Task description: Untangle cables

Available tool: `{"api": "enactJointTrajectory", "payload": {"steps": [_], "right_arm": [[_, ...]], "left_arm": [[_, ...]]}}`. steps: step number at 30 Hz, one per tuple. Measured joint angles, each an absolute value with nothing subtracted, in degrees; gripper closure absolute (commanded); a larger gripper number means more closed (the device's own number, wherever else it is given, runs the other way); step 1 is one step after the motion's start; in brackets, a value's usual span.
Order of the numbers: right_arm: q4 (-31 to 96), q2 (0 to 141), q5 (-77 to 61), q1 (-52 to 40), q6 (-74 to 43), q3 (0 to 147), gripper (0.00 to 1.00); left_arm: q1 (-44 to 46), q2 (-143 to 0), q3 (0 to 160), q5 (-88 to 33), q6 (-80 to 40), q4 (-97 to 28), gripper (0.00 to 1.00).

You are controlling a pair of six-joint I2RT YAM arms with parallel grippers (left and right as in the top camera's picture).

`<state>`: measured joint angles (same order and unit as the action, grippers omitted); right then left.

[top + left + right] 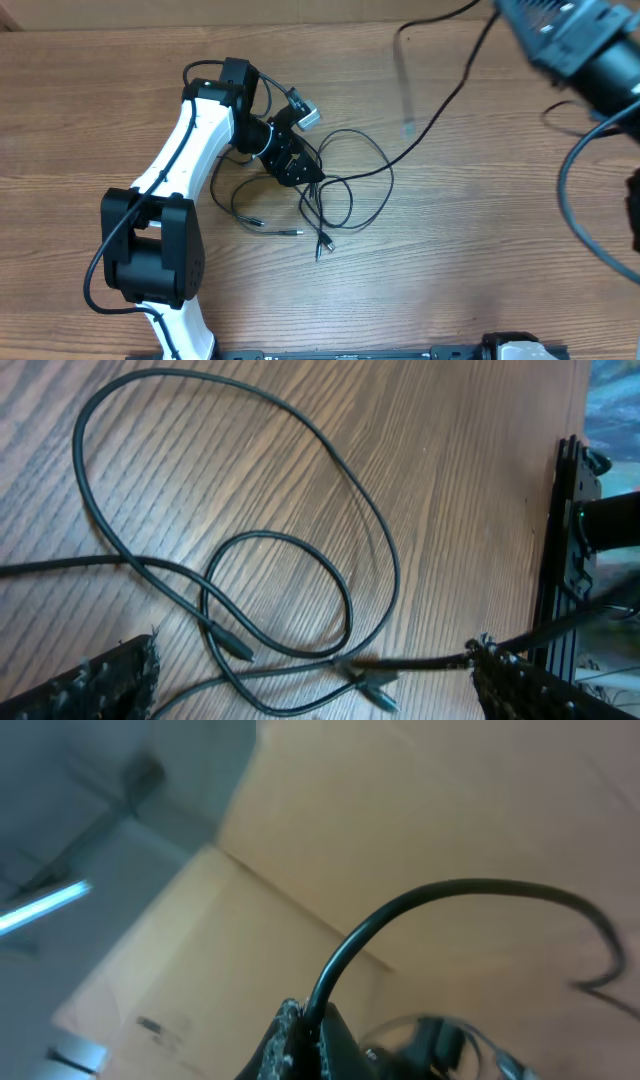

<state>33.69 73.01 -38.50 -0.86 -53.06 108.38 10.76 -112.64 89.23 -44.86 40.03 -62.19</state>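
Observation:
Several thin black cables (345, 190) lie in overlapping loops on the wooden table, two plug ends (325, 243) pointing toward the front and two to the right. My left gripper (308, 170) hovers low over the left side of the tangle. In the left wrist view its fingers (110, 680) stand wide open, with crossed cables (300, 590) and two plugs (375, 685) on the wood between them, nothing gripped. One cable (450, 95) rises from the tangle to the top right. My right gripper (318, 1025) is shut on that cable (420, 900) and holds it off the table.
The white left arm (185, 150) and its black base (150, 250) fill the left middle. The black right arm (585, 50) and its thick wires (580, 200) hang at the right. A black rail (400, 353) runs along the front edge.

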Motion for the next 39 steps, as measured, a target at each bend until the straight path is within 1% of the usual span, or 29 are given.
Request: {"api": "enactJointTrajectory", "payload": {"steps": [4, 7, 13, 18, 25, 29, 31, 34, 39], "right_arm": [[23.7, 73.01, -44.82, 3.2, -60.97, 108.44, 0.96], [17.72, 73.01, -47.77, 4.19, -65.71, 108.47, 0.96], [10.52, 73.01, -50.35, 4.54, -71.92, 108.53, 0.96], [3.84, 73.01, -51.37, 4.54, -73.91, 108.55, 0.96], [3.2, 73.01, -53.39, 4.54, -72.16, 108.55, 0.96], [3.25, 73.01, -53.82, 4.54, -71.68, 108.55, 0.96], [3.27, 73.01, -53.8, 4.51, -71.5, 108.55, 0.96], [3.49, 73.03, -53.82, 4.51, -71.31, 108.55, 0.96], [3.53, 73.38, -53.87, 4.54, -71.29, 108.55, 0.96]], "left_arm": [[10.76, -112.64, 89.23, -44.47, 39.2, -62.19, 0.0], [10.76, -112.64, 89.23, -44.23, 38.5, -62.19, 0.0], [10.76, -112.64, 89.23, -44.1, 37.6, -62.98, 0.0], [10.76, -112.64, 89.23, -44.1, 37.58, -63.09, 0.0], [11.29, -112.64, 89.23, -44.8, 37.58, -63.59, 0.0], [13.32, -112.64, 89.21, -43.46, 36.97, -61.58, 0.0], [15.27, -112.64, 89.17, -39.27, 33.06, -58.81, 0.0], [17.65, -112.64, 88.92, -31.46, 23.68, -55.42, 0.0], [19.99, -112.64, 88.73, -24.1, 12.69, -55.77, 0.0]]}}
